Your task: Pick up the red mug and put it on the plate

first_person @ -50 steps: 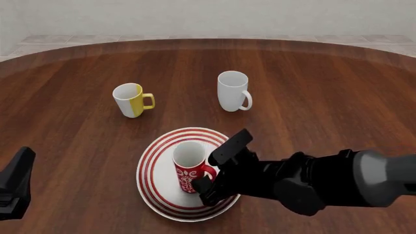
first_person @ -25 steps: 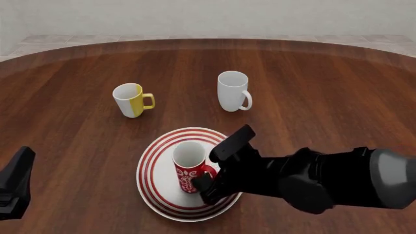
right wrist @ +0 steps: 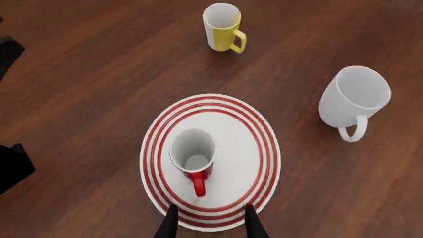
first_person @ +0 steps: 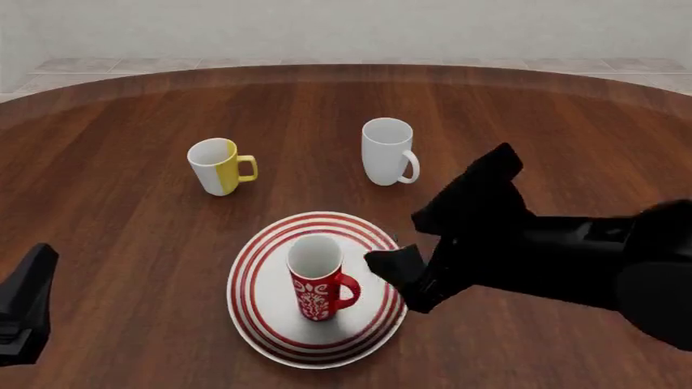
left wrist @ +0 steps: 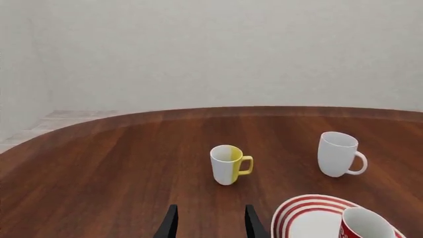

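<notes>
Since the red mug [first_person: 318,276] stands upright on the plate [first_person: 258,312], slightly toward 9 o'clock of plate centre, the placement step reads as done. Handle points toward approx. 4–5 o'clock in the front view, i.e. toward the right arm's side, consistent w/ a grasp made from that side.

Right gripper [first_person: 433,253]: released, nothing between the fingers, fingertips apart from the mug. It sits at approx. 3 o'clock of the plate, raised above the table; the right wrist view looks nearly straight down on the plate [right wrist: 264,163] and mug [right wrist: 193,152], w/ both fingertips [right wrist: 170,223] spread at the plate's near rim and clear of the handle. Judgement: this pose suits a clean exit w/o knocking the mug.

Left gripper [left wrist: 207,225]: fingers parted, holding nothing, parked at the table's 7–8 o'clock edge in the front view, well apart from the plate. Likely kept idle so as not to obstruct.

Task item appearance: tall, narrow, red outside w/ white ornamental pattern on the lower body, white inside, red loop handle. Interior looks empty.

Other items: yellow-and-white mug [first_person: 219,165] at approx. 11 o'clock of the plate, plain white mug [first_person: 388,151] at approx. 1 o'clock; both upright, well apart from the plate.
</notes>
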Tool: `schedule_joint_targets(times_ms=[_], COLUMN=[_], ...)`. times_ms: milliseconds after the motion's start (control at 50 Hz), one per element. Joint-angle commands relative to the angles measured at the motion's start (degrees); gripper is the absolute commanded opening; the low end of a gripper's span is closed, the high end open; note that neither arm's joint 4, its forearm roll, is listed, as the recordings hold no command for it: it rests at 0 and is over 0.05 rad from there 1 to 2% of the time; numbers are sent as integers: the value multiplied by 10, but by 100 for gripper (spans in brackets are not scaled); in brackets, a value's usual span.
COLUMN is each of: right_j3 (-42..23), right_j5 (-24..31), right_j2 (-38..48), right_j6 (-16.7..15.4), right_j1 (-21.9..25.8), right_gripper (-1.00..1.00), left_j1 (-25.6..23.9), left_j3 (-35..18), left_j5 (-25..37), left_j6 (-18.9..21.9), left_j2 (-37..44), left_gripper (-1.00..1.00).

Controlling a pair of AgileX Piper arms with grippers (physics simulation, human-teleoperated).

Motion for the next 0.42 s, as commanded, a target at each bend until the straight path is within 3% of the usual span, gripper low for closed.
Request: schedule_joint_targets(times_ms=[20,180,240,280,300,420], right_j3=[-42,-63,-69,-82,-86,-82], right_j5=[148,230,240,276,291,335], right_j2=[-189,-294,-315,-367,-383,-448], right_j6=[-44,-62,-53,-57,-44,-28], right_j1=[-38,-79,-76,-107,-122,-154], right_gripper=[100,100,100,100,100,100], left_j1=[-1,-4,-2,-2,-2,-7], left_j3=[-2,3,-9,-6,-6,-1], left_j5=[2,-3,9,7,7,0], left_j6=[5,11,11,12,12,18], left_j2=[0,0,0,0,0,0], left_gripper=[100,100,100,100,100,100])
